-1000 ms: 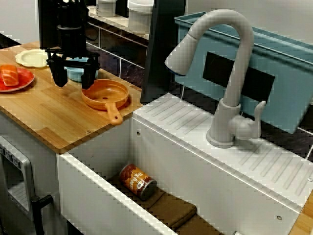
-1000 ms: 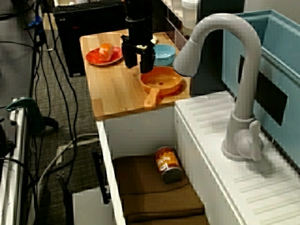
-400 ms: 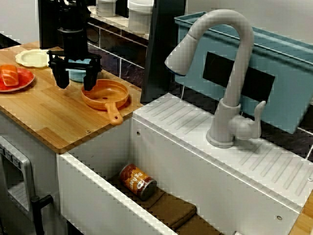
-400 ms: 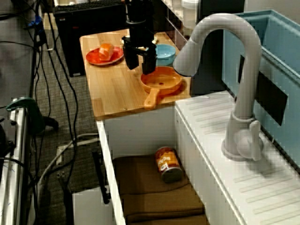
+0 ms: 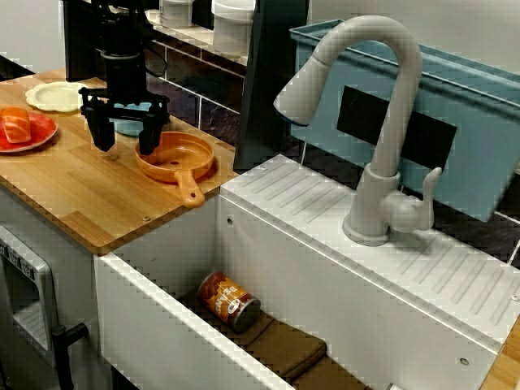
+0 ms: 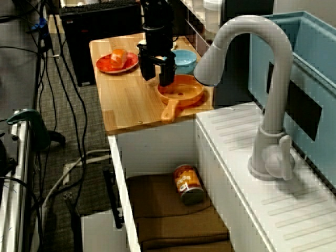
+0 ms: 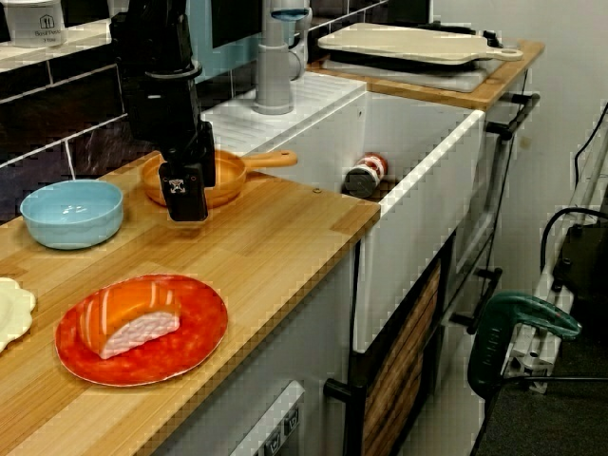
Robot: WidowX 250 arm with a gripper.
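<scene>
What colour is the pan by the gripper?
Orange all over, handle included. The pan shows best in the view across the sink.

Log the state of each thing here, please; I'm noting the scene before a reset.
gripper: open, empty, over the counter
orange pan: upright, empty
blue bowl: upright, empty
red plate: holds salmon sushi
can: on its side in the sink
faucet: no water running
</scene>
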